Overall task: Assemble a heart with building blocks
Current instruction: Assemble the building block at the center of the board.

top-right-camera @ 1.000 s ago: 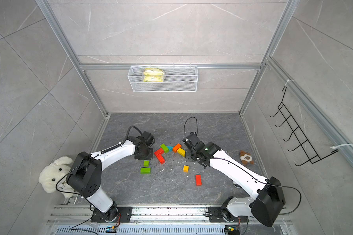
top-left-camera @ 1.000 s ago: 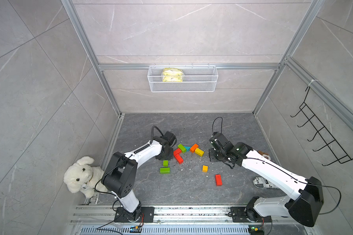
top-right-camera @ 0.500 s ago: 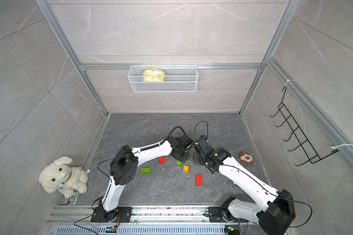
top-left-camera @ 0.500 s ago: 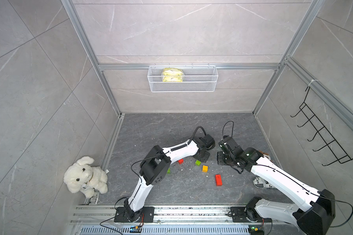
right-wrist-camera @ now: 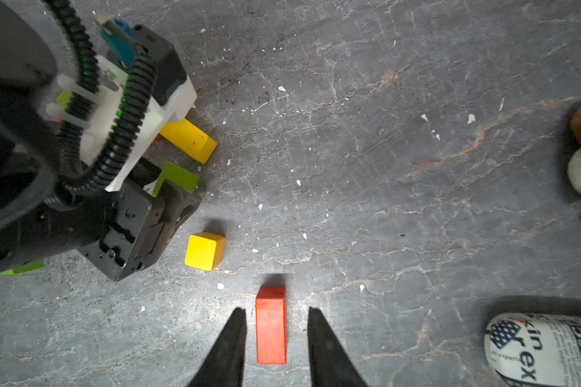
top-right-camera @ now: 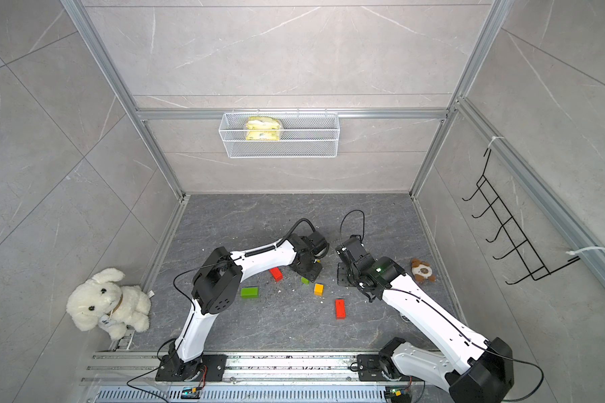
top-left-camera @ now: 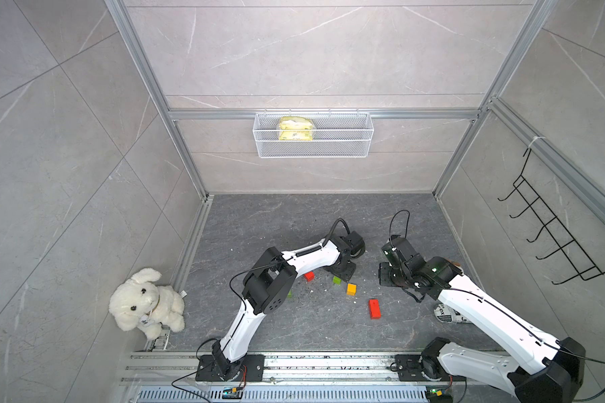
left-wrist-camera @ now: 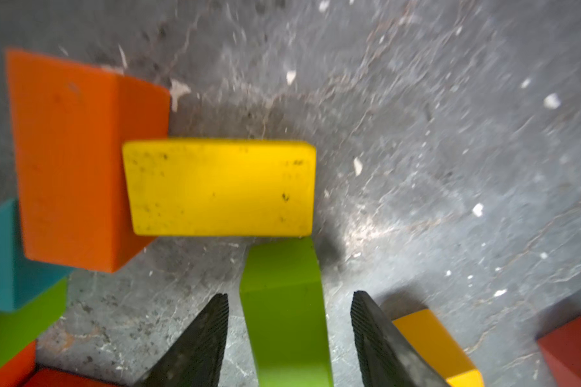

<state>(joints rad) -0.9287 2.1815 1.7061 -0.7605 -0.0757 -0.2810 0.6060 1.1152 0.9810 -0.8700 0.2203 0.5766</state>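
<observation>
In the left wrist view my left gripper (left-wrist-camera: pixel 289 295) stands open around an upright green block (left-wrist-camera: pixel 282 301), with a gap on each side. That block's end is just short of a yellow bar (left-wrist-camera: pixel 220 187), which abuts an orange block (left-wrist-camera: pixel 67 160) beside a teal block (left-wrist-camera: pixel 0 254). In both top views the left gripper (top-left-camera: pixel 343 274) covers most of this cluster. An orange-yellow cube (top-left-camera: pixel 351 289) and a red bar (top-left-camera: pixel 374 308) lie loose. My right gripper (right-wrist-camera: pixel 277 310) hangs open above the floor, and the red bar (right-wrist-camera: pixel 271 325) shows between its fingertips. A green bar (top-right-camera: pixel 249 292) lies by the left elbow.
A white plush dog (top-left-camera: pixel 144 303) sits at the left wall, and a small brown plush (top-right-camera: pixel 421 270) lies at the right. A printed roll (right-wrist-camera: pixel 547 348) lies under the right arm. A wire basket (top-left-camera: pixel 313 134) and a black hook rack (top-left-camera: pixel 552 237) hang on the walls.
The left arm has swung from the cluster's left side to its right side, and its jaws have opened around the green block. The right arm has drawn back to the right and parted its jaws.
</observation>
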